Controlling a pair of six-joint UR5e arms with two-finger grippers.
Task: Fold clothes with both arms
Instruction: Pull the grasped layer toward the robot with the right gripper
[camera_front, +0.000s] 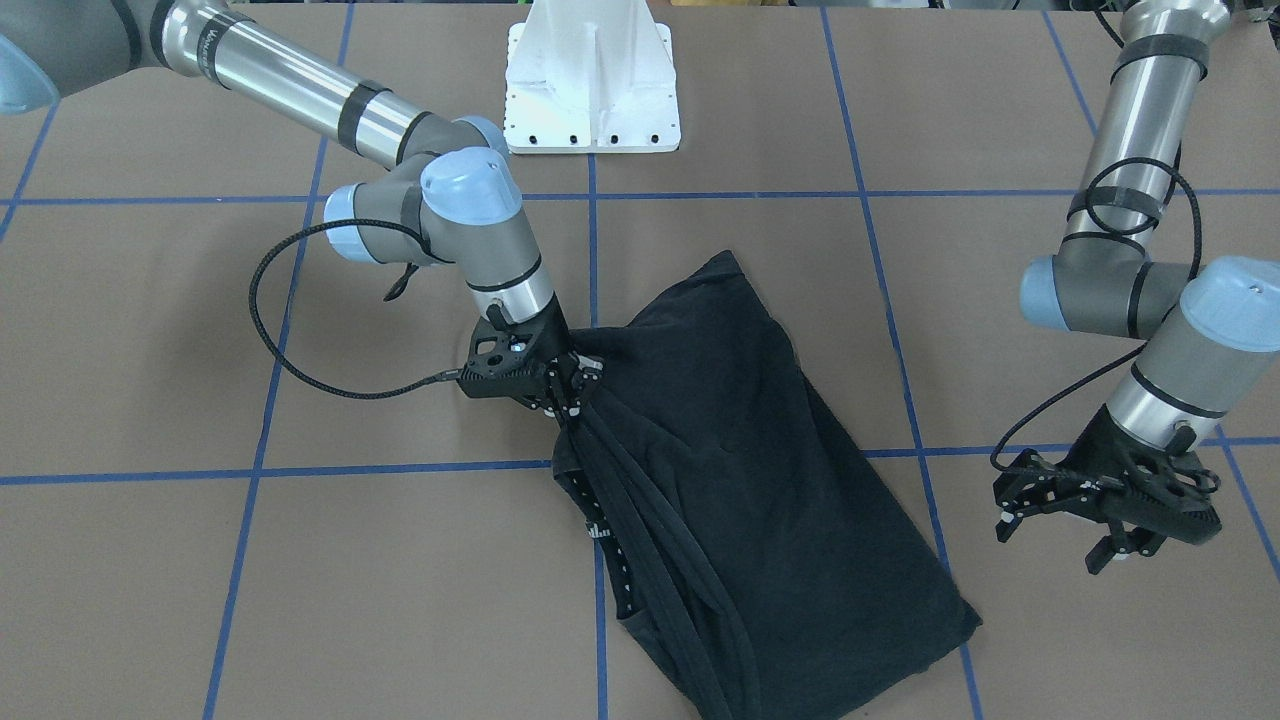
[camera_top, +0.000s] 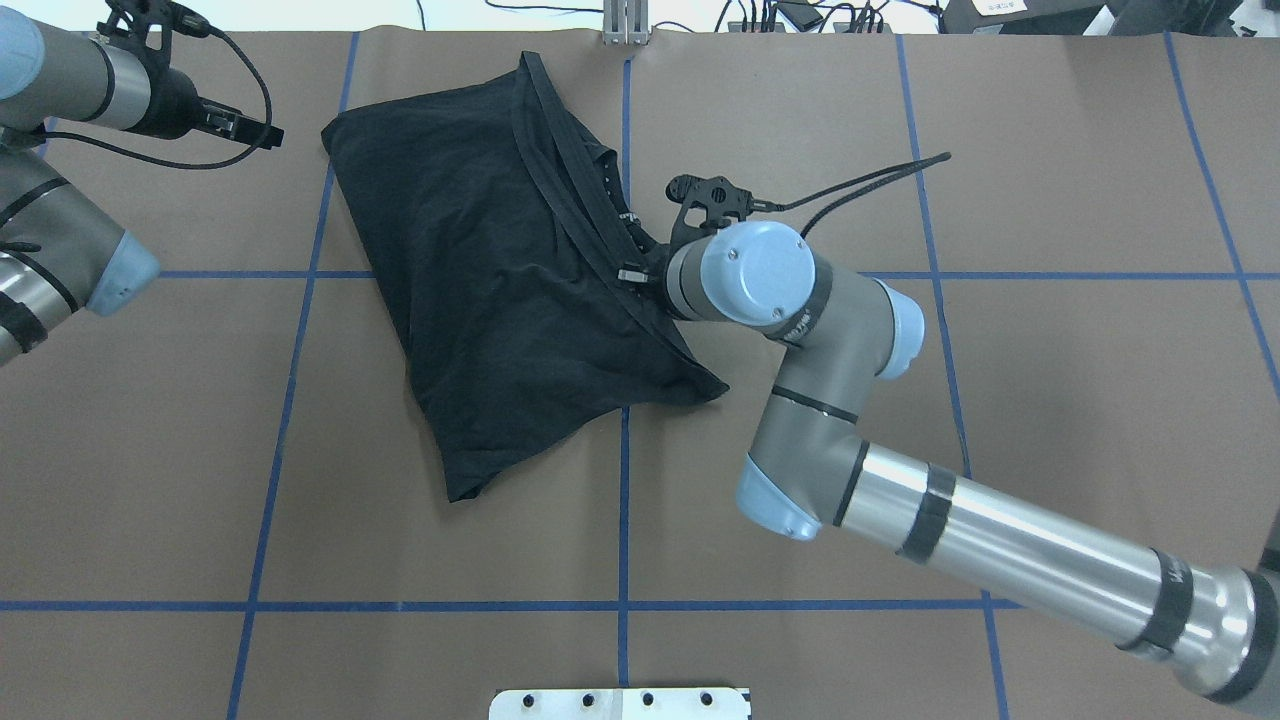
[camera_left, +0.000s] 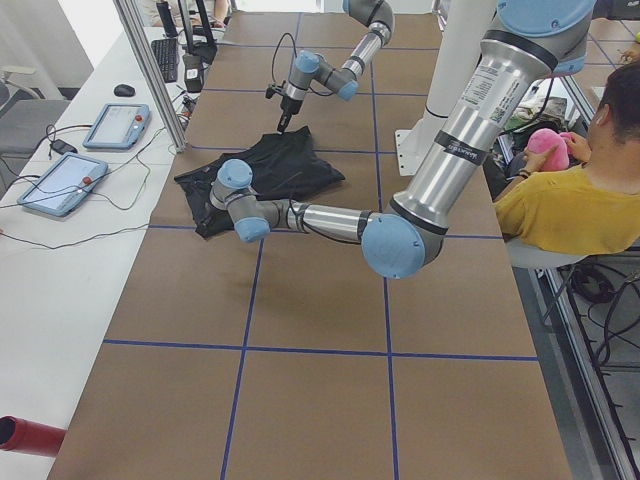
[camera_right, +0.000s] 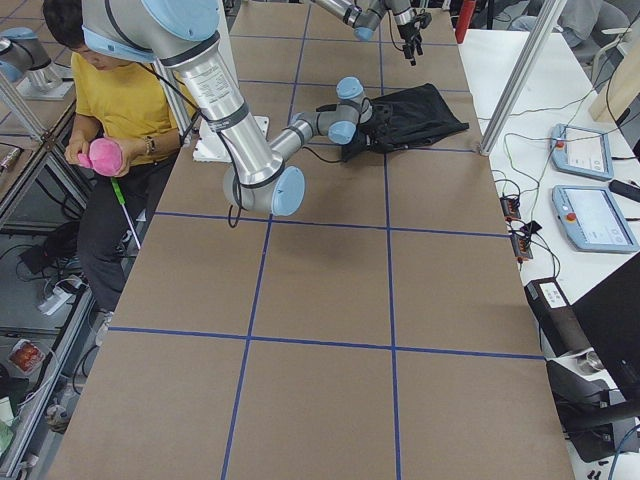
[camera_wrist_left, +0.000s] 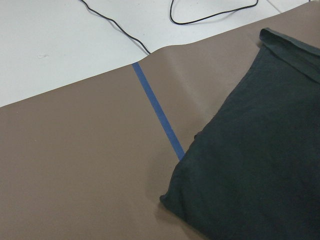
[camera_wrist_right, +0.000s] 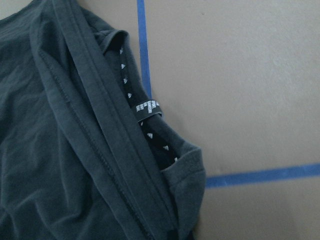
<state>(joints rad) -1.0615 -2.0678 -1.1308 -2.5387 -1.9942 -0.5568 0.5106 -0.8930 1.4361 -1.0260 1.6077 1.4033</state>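
Observation:
The black T-shirt (camera_front: 740, 470) lies crumpled and partly doubled over on the brown table, plain side up, stretching toward the operators' edge. Its collar with dotted tape and a small label (camera_wrist_right: 147, 107) shows at the edge facing my right arm. My right gripper (camera_front: 572, 400) is down at that collar edge, shut on a bunch of the shirt (camera_top: 480, 270), and hems run taut toward it. My left gripper (camera_front: 1050, 540) hovers open with nothing in it, off the shirt's other side, clear of the cloth. The left wrist view shows a shirt corner (camera_wrist_left: 260, 165) below it.
The white mounting pedestal (camera_front: 590, 100) stands at the robot's side of the table. Blue tape lines (camera_front: 400, 468) grid the brown surface. A seated person in yellow (camera_left: 570, 210) is beside the table. Tablets (camera_left: 60, 180) lie on the white bench past the shirt.

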